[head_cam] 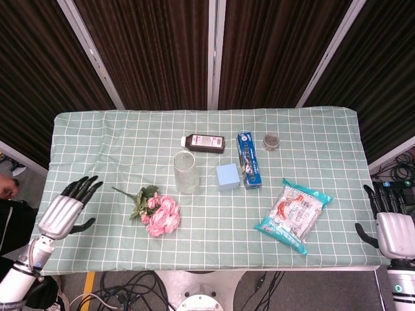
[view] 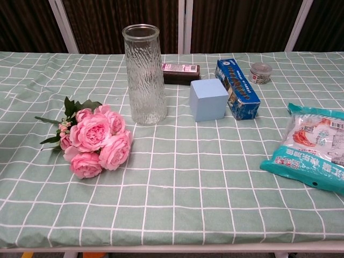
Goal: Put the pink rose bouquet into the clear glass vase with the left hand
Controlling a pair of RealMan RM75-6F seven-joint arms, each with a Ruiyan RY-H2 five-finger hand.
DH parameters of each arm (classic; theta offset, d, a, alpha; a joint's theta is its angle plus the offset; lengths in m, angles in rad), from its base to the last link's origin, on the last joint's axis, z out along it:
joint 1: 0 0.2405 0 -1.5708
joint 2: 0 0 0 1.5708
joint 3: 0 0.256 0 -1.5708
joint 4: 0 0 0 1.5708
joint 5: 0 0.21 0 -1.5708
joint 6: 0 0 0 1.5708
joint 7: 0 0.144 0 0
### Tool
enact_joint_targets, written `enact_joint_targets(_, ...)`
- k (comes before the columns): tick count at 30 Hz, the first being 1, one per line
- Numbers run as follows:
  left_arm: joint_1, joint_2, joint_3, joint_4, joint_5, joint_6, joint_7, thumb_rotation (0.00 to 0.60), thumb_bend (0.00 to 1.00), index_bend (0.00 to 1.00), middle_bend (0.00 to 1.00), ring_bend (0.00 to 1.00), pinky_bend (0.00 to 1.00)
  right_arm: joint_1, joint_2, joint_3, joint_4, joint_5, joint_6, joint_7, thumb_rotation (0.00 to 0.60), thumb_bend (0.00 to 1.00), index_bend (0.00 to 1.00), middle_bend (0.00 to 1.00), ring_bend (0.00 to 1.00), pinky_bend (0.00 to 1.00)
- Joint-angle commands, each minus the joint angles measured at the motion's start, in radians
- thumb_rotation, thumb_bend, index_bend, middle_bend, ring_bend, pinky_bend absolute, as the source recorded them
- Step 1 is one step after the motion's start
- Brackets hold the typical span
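Pink rose bouquet (head_cam: 159, 214) lying flat on the checked tabletop (head_cam: 97, 139), blooms toward the front edge, just beside the upright, empty clear glass vase (head_cam: 185, 172). Left robot hand (head_cam: 65, 208) over the tabletop's left edge, fingers spread, holding nothing, apart from the flowers. Right robot hand (head_cam: 392, 227) off the right edge, likewise spread and holding nothing.

On the desk (head_cam: 97, 136), the bouquet (head_cam: 157, 212) lies just front-left of the upright vase (head_cam: 185, 172). Behind the vase lies a bottle (head_cam: 205, 142). Right of the vase sits a cube (head_cam: 227, 176), then a box (head_cam: 248, 167), with a small jar (head_cam: 270, 141) behind and a snack bag (head_cam: 293, 213) front-right.
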Motion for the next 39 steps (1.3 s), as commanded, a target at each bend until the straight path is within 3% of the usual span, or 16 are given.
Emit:
enact_joint_targets(1,-0.102,-0.031,0.017,0.036,0.062,-0.112,-0.093,0.6,0.25,0.01,0.0,0.0,0.14,0.0,0.001,0.006,0.008,-0.008,0.015,0.009,0.6,0.2,0.0,0.0,0.0,0.0)
enact_joint_targets(17,-0.322,-0.144,0.005,0.121,0.025,-0.381,-0.084,0.6,0.25,0.0,0.0,0.0,0.1,0.017,-0.017,0.01,0.059,0.026,-0.035,0.037,0.6,0.21,0.0,0.0,0.0,0.0)
enact_joint_targets(26,-0.395,-0.13,0.041,0.09,0.026,-0.469,-0.062,0.6,0.25,0.0,0.0,0.0,0.1,0.023,-0.026,0.01,0.07,0.033,-0.046,0.036,0.6,0.21,0.0,0.0,0.0,0.0)
enact_joint_targets(39,-0.524,-0.106,0.036,0.039,-0.004,-0.598,-0.145,0.6,0.25,0.0,0.0,0.0,0.1,0.036,-0.041,0.006,0.077,0.047,-0.075,0.022,0.6,0.21,0.0,0.0,0.0,0.0)
